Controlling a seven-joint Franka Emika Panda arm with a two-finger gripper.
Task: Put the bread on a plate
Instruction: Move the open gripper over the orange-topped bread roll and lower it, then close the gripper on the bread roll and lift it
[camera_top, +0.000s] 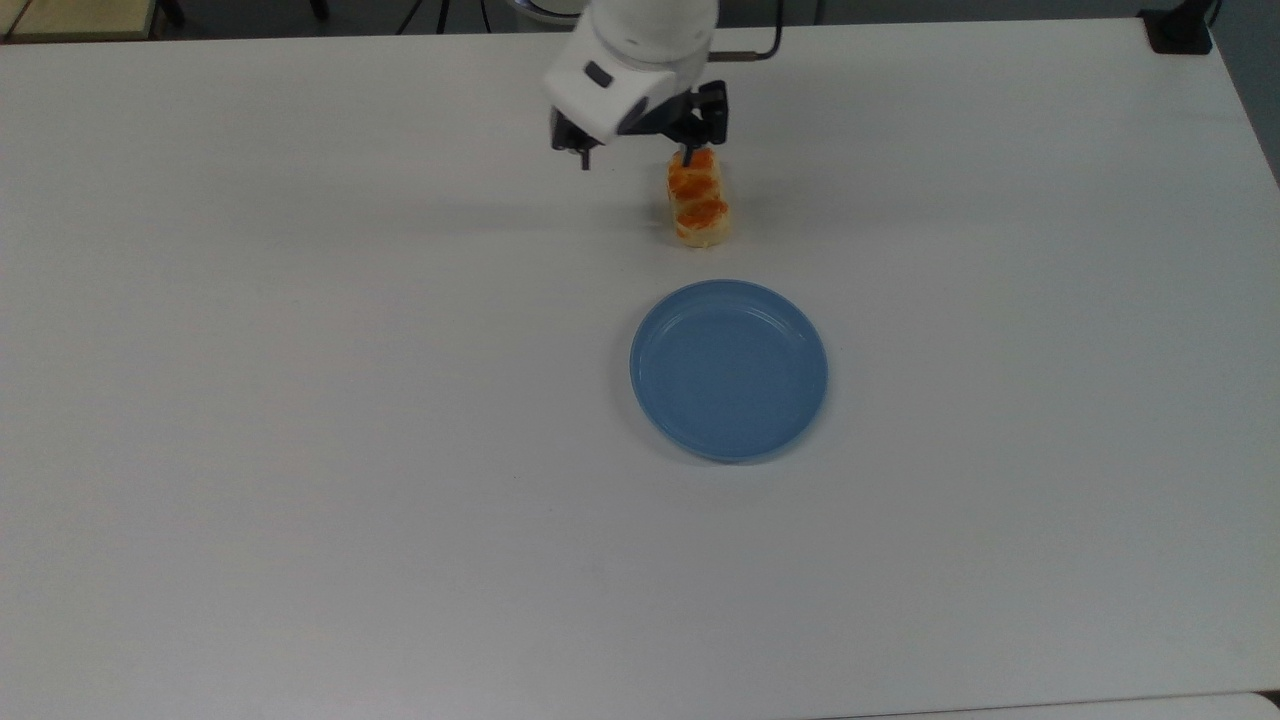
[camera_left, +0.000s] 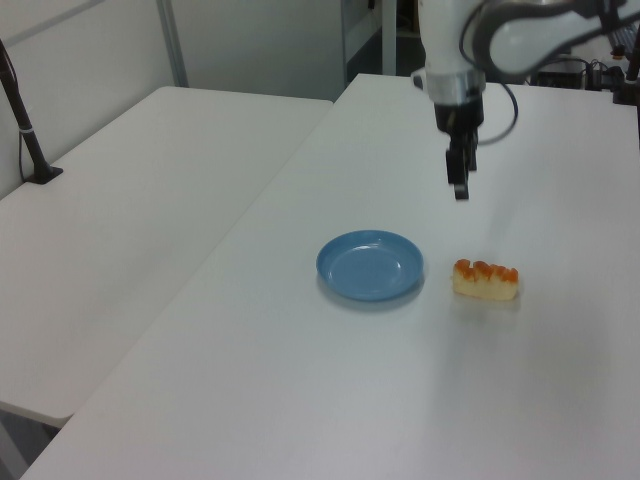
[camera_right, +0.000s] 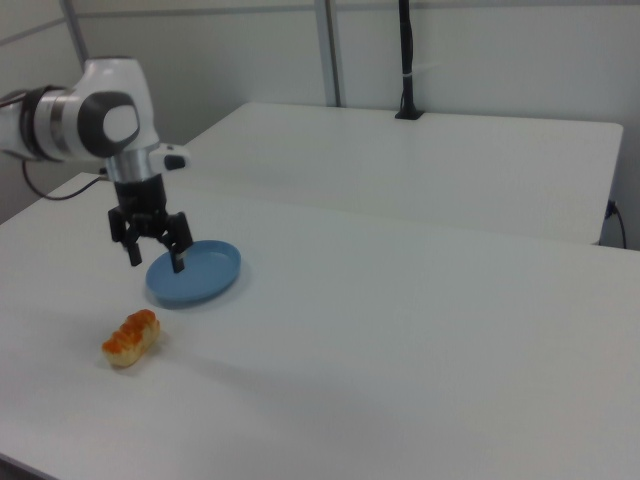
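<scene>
White tabletop (camera_top: 300, 400), matte and bare apart from two objects; second white table (camera_left: 130, 200) abutting along the left view's left, with a black post (camera_left: 22, 120) clamped at its far edge. Partition walls behind in the left and right views.

Bread (camera_top: 698, 198): oblong, pale yellow, orange-brown glazed bumps along the top; flat on the tabletop, long axis running up-down in the top view. Seen also in the left view (camera_left: 486, 279) and right view (camera_right: 132, 337). Untouched, not on the plate.

Plate (camera_top: 729, 370): round, shallow, blue, raised rim; empty, upright on the tabletop. Near the bread but apart from it, a strip of white table between them; below the bread in the top view, to the left view's left of the bread (camera_left: 370, 265), and beyond the bread toward the right view's right (camera_right: 194, 273).

Gripper (camera_top: 634, 158): black, two-fingered, on a white arm segment (camera_top: 640, 50), pointing downward, fingers spread wide with nothing between them. Raised above the tabletop, clear of both objects, as seen in the left view (camera_left: 459, 180) and right view (camera_right: 154, 256). In the top view, one fingertip overlapping the bread's far end, the other off to the top view's left of it.
</scene>
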